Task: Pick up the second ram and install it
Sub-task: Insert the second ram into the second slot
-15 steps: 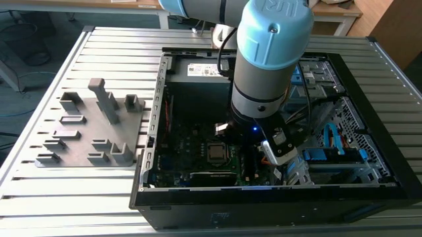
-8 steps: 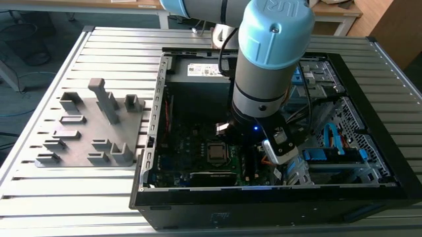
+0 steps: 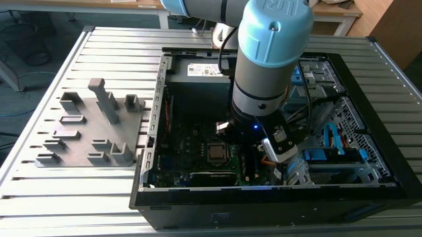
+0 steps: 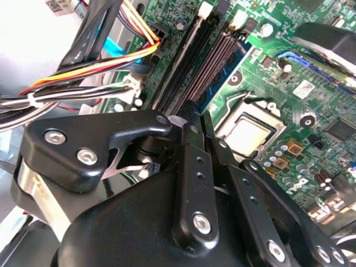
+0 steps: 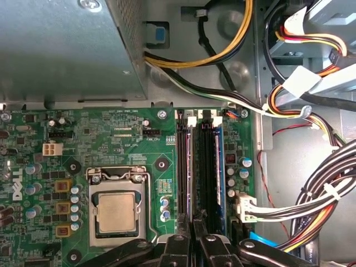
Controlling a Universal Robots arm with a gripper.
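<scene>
Gripper (image 4: 192, 125) is down inside the PC case (image 3: 369, 190), right over the RAM slots (image 5: 192, 167) beside the CPU socket (image 5: 117, 211), fingers pinched together. The second ram (image 4: 219, 67) looks to stand edge-up in a slot past the fingertips, so this reads as seating it; an actual grip can't be told. Cable bundles (image 5: 311, 206) crowd the slots' far side from the socket. Grey fixture tray (image 3: 92, 128) sits outside the case.
</scene>
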